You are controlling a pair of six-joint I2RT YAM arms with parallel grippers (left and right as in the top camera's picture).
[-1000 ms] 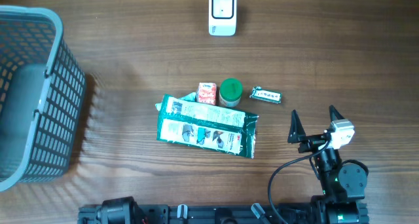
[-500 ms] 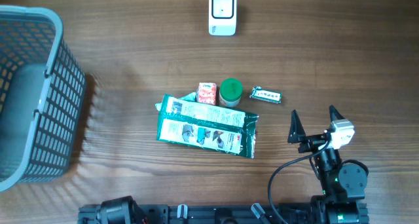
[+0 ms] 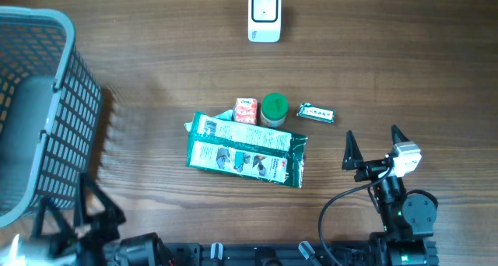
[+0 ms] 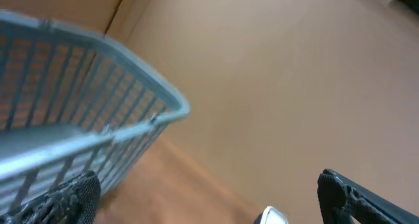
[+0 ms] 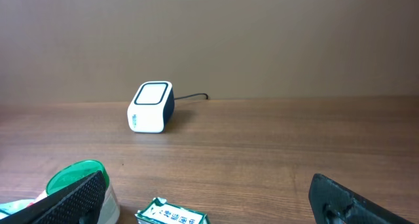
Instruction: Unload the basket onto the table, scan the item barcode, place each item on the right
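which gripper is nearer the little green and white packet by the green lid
Right. The right gripper sits just right of the packet, toward the robot's base. The left gripper is far off to its left, beside the basket.

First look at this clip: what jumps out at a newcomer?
A big grey mesh basket fills the left edge of the table. At centre lies a long green packet, with a small red box, a green-lidded jar and a sachet just beyond it. A white scanner sits at the far edge; the right claw stands open, lower right.
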